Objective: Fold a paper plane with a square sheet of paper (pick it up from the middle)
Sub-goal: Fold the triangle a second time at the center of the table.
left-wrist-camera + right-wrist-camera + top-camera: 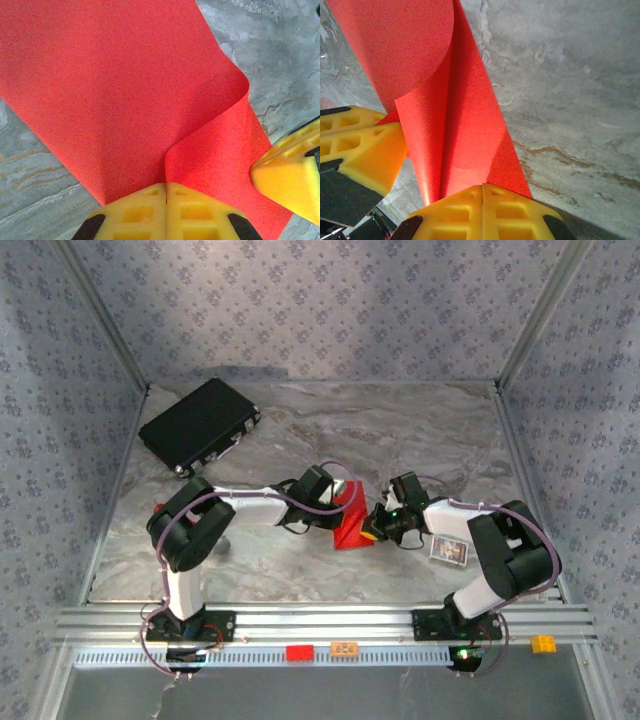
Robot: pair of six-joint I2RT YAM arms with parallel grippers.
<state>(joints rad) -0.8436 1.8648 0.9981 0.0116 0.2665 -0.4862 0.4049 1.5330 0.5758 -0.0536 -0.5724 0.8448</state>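
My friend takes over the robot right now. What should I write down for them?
The left gripper is shut on the red paper, pinching it at one edge.
The right gripper is shut on the same paper, close beside the other.
The paper sits between the two arms over the middle of the table, bent over in a soft curl.
Done: paper gripped by both, sheet folded in half, a corner fold begun.
Left: press sharp creases and make the pointed plane; no plane shape yet.
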